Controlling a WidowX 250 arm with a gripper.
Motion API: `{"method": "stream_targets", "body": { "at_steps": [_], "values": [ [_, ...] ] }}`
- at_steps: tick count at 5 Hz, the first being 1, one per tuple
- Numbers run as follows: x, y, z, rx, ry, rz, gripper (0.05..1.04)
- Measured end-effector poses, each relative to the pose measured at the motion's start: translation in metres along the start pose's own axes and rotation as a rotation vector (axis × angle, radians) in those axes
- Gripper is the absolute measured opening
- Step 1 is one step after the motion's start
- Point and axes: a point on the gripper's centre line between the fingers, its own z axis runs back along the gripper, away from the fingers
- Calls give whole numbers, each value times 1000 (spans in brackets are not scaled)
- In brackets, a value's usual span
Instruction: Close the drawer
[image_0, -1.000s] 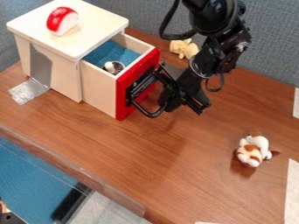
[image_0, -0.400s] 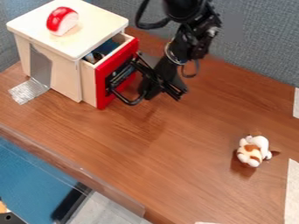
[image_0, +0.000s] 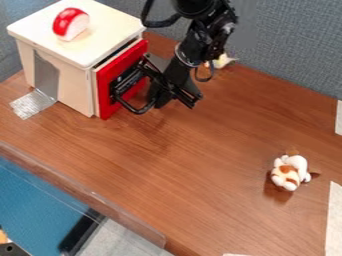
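Note:
The black gripper (image_0: 152, 90) hangs at the red front of the drawer (image_0: 105, 98), against its black handle, right of the cabinet. How its fingers stand is hard to make out there. Only a narrow gap remains between the red front and the pale wooden cabinet (image_0: 70, 90), and the drawer's inside is hidden.
A red and white toy (image_0: 70, 23) lies on the cabinet top. To the right on the wooden table (image_0: 194, 185) is a white and brown toy animal (image_0: 289, 171). A pale yellow toy (image_0: 223, 61) is behind the arm, near the grey partition (image_0: 294, 40).
The gripper has moved left together with the red front, and the drawer has slid almost fully into the cabinet. Its blue inside and the item in it have gone out of sight.

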Motion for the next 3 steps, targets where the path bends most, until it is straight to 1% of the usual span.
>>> {"method": "stream_targets", "body": {
  "at_steps": [2, 3],
  "values": [
    [0, 8, -2, -3, 8, 10, 122],
    [1, 14, 7, 3, -6, 18, 160]
  ]
}}
